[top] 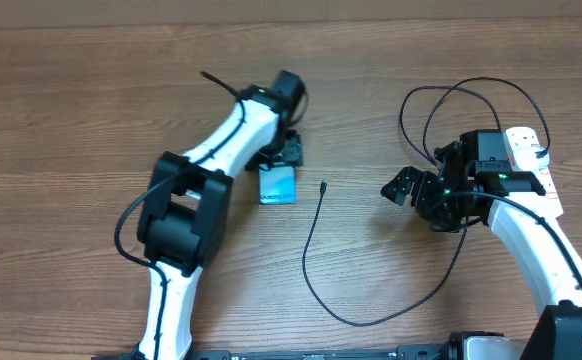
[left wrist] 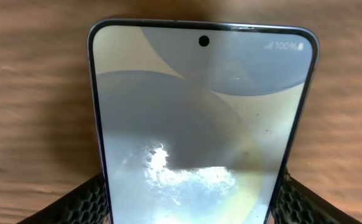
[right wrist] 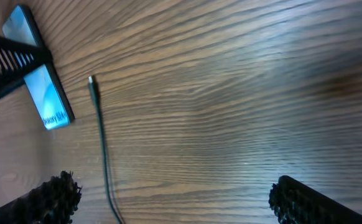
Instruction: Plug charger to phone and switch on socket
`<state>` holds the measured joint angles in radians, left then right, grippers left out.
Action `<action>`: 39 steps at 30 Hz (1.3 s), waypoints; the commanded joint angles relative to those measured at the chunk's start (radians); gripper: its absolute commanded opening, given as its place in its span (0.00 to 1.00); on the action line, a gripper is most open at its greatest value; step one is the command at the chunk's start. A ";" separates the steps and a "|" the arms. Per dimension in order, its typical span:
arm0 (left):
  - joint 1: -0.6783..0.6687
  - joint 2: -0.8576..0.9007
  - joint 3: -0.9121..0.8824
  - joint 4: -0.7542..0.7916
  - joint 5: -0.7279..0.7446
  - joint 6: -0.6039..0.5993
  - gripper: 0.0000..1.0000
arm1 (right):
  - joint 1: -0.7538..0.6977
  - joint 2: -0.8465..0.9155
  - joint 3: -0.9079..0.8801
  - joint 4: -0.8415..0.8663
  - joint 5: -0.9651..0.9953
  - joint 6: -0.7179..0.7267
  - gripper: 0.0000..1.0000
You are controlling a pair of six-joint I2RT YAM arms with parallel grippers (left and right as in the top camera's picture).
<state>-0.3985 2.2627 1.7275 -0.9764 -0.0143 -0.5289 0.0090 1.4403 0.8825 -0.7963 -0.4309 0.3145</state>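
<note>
While the left gripper [top: 284,155] straddles one end of the phone [top: 278,185], which lies flat on the wooden table [top: 71,100], its pads [left wrist: 84,202] sit right at the phone's long edges; whether they clench it cannot be told. Just right of the phone, not touching it, lies the charger's [top: 311,250] plug tip [top: 323,186], its cable curving toward the right arm. Further right, the right gripper [top: 406,187] hovers empty, fingers [right wrist: 311,202] spread wide. Beside it lies the white socket [top: 526,150].
</note>
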 commanded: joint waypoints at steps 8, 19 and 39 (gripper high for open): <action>0.142 0.088 -0.057 0.006 -0.019 0.178 0.77 | 0.069 0.002 0.015 0.042 -0.018 0.003 1.00; 0.095 0.088 -0.057 0.038 -0.023 0.160 0.82 | 0.069 0.002 0.015 0.042 -0.015 0.003 1.00; 0.093 0.088 -0.057 -0.006 -0.004 0.052 0.92 | 0.069 0.002 0.015 0.043 -0.015 0.002 1.00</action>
<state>-0.2951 2.2620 1.7271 -0.9779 -0.0185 -0.4496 0.0746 1.4403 0.8825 -0.7563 -0.4419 0.3145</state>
